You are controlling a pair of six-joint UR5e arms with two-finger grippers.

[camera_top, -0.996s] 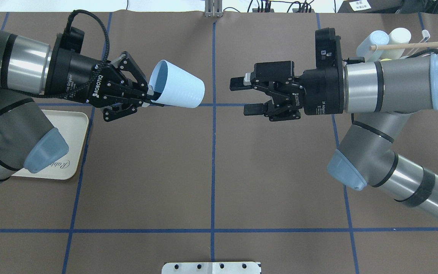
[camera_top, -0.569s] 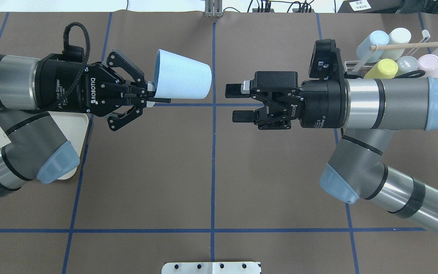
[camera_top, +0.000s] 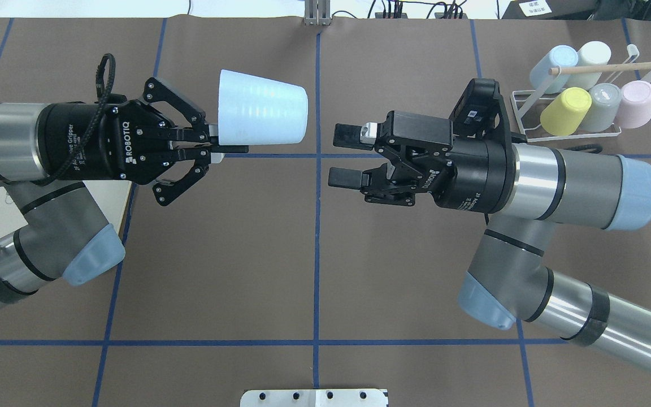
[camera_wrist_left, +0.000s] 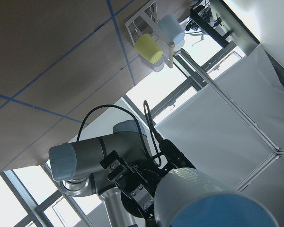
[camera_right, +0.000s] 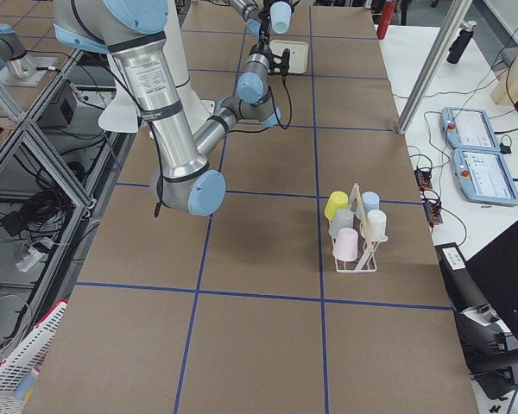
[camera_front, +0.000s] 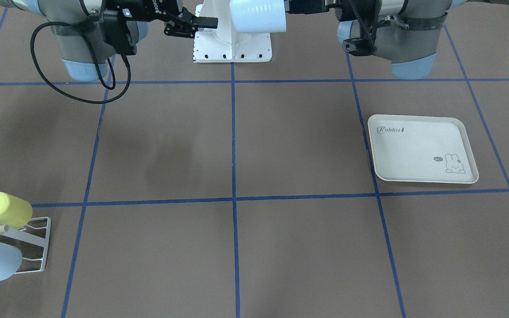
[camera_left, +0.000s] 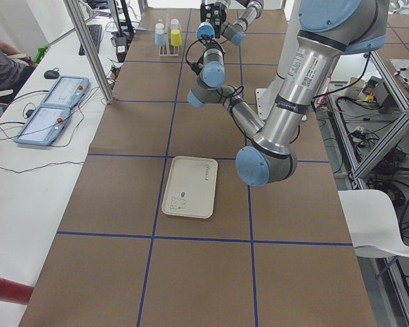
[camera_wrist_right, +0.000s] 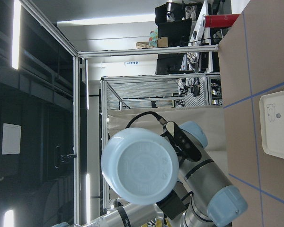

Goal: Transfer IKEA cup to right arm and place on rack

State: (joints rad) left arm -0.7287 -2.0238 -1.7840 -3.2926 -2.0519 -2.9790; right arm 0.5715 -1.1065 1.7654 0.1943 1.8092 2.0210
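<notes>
Now the IKEA cup (camera_top: 262, 107), pale blue, is held on its side in the air above the table's far half, its mouth turned to the left gripper (camera_top: 221, 146) and its base turned to the right gripper (camera_top: 345, 155). The cup is pinched at its rim by the left gripper's fingers, which are drawn together on it. The right gripper's fingers are spread wide and are kept apart from the cup; the gap between them falls over the blue centre line.

The rack (camera_top: 574, 136) is set at the far right of the table, behind the right arm, and its wooden dowel (camera_top: 608, 69) is crossed over five cups hung there: yellow (camera_top: 565, 111), grey (camera_top: 601, 106), pink (camera_top: 634, 103), blue and white. The rabbit-print tray (camera_front: 422, 148) is seen whole only from the front-facing and left cameras; from overhead it is mostly covered by the left arm. The cup's round base (camera_wrist_right: 139, 168) is shown square-on in the right wrist view alone.
</notes>
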